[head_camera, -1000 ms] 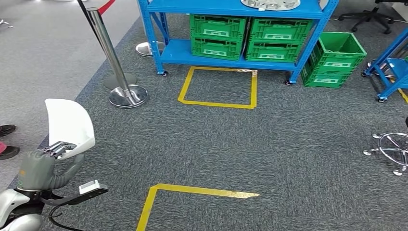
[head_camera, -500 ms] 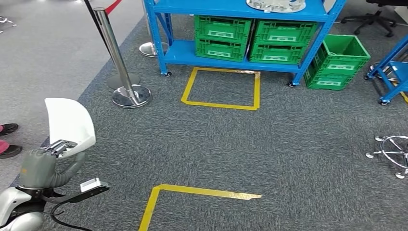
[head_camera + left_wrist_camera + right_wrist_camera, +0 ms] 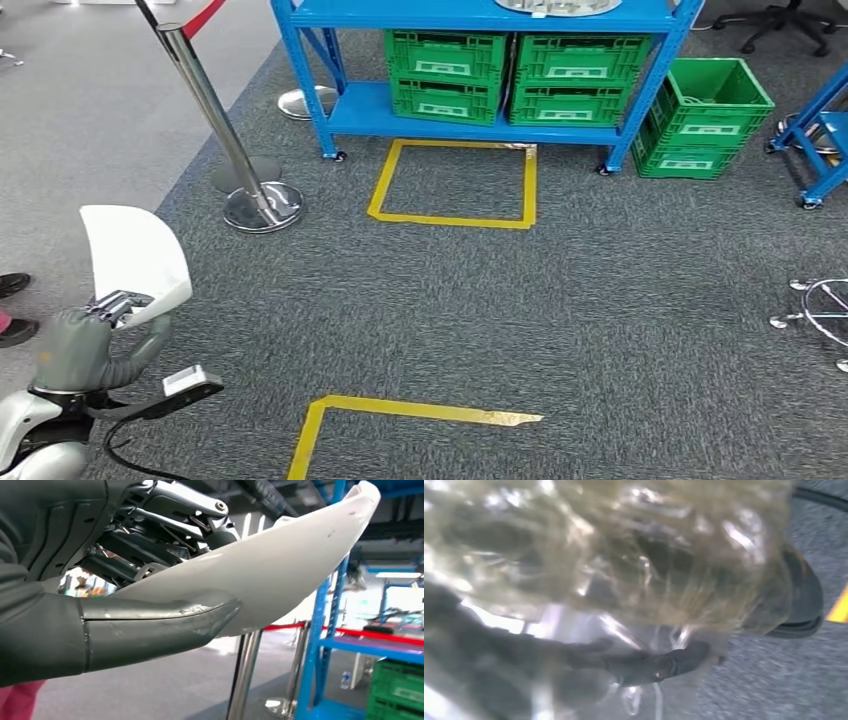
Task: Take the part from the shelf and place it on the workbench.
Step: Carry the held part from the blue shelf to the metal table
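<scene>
On shelf [image 3: 480, 105] — green crates [image 3: 512, 62]

part [image 3: 135, 255]: plain white, glossy
left hand [image 3: 85, 345]: grey cover and thumb, darker metal fingers
shelf [image 3: 480, 110]: bright blue frame and boards
crates [image 3: 445, 62]: green, lattice-sided, with pale labels
carpet [image 3: 600, 300]: dark grey, speckled
floor tape [image 3: 455, 215]: yellow, in square outlines
post [image 3: 215, 115]: polished silver
rope [image 3: 205, 15]: red
</scene>
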### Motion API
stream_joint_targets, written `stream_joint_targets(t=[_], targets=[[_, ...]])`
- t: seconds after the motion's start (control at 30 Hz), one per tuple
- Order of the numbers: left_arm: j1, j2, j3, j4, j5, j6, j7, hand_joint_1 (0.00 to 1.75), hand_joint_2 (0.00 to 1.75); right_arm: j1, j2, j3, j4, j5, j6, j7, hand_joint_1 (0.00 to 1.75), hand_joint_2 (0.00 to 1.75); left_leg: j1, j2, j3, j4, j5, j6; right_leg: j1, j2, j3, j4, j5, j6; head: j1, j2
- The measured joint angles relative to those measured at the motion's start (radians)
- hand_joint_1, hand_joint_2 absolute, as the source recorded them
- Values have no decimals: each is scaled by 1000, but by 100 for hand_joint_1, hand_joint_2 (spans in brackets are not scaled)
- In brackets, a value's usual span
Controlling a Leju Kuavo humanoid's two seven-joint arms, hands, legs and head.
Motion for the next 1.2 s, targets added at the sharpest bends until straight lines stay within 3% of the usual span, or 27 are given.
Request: stream_joint_targets(t=[0.07, 0.1, 0.13, 0.2, 0.27, 0.3, 0.33, 0.43, 0.5, 0.63, 0.77, 0.97, 1.2], targets=[[1, -4, -1, 0, 23, -16, 4, 175, 175, 0, 0, 0, -1, -4, -3, 0, 0, 0, 6, 0, -50, 32, -57, -6, 0, 4, 20, 0, -17, -2, 0, 0], [1, -6, -1, 0, 35, -23, 5, 175, 175, 0, 0, 0, -2, -6, -4, 0, 0, 0, 7, 0, -55, 12, -52, -6, 0, 6, 31, 0, -26, -1, 0, 0], [1, -8, -1, 0, 45, -27, 6, 175, 175, 0, 0, 0, -3, -9, -5, 0, 0, 0, 8, 0, -47, -33, -17, -6, 0, 7, 44, 0, -35, 0, 0, 0], [1, -13, 0, 0, 64, -33, 6, 175, 175, 0, 0, 0, -6, -14, -5, 0, 0, 0, 8, 0, -12, -157, 84, -2, 1, 11, 62, 1, -53, 7, 0, 0], [0, -17, 0, 0, 79, -40, 7, 175, 175, -1, 0, 0, -11, -20, -5, -1, 0, 0, 4, -1, 8, -224, 130, 8, 3, 13, 65, 3, -69, 21, 0, 0], [0, -19, 1, -1, 83, -43, 8, 175, 175, -2, 0, 0, -12, -22, -5, -1, 0, 0, 2, -1, 8, -229, 128, 12, 4, 13, 67, 3, -75, 26, 0, 0], [-1, -21, 1, -2, 85, -45, 8, 175, 175, -1, -1, 0, -14, -24, -5, -1, 0, 0, 2, -3, 10, -231, 134, 14, 4, 12, 65, 0, -77, 24, 0, 0], [-3, -28, 2, -4, 102, -54, 10, 175, 175, 0, -4, -1, -18, -41, -4, -2, 0, 0, 1, -6, 12, -237, 137, 14, 5, 8, 72, -9, -79, 1, 2, 0], [-2, -32, 2, -5, 119, -62, 12, 175, 175, 4, -7, -7, -24, -74, -2, -2, 0, 0, 0, -6, 13, -237, 132, 21, 4, 8, 78, -18, -81, 0, 2, 0], [0, -36, 3, -6, 141, -64, 10, 175, 175, 27, -16, -41, -48, -171, 0, -2, 0, 0, -2, -6, 13, -237, 126, 30, 3, 7, 84, -29, -82, 7, 3, 0], [8, -36, 13, -7, 153, -61, 4, 175, 175, 46, -23, -72, -74, -242, -1, -2, 0, 0, -4, -6, 14, -236, 125, 32, 0, 7, 87, -34, -82, 29, 2, 0], [17, -36, 19, -9, 156, -57, 3, 175, 175, 58, -31, -93, -99, -288, -5, -2, 0, 0, -4, -6, 18, -236, 125, 32, 0, 6, 89, -35, -82, 38, 2, 0], [26, -36, 20, -15, 157, -52, 4, 175, 175, 58, -39, -98, -116, -320, -30, -2, 0, 0, -2, -6, 22, -236, 125, 32, 1, 6, 93, -35, -82, 38, 2, 0]])
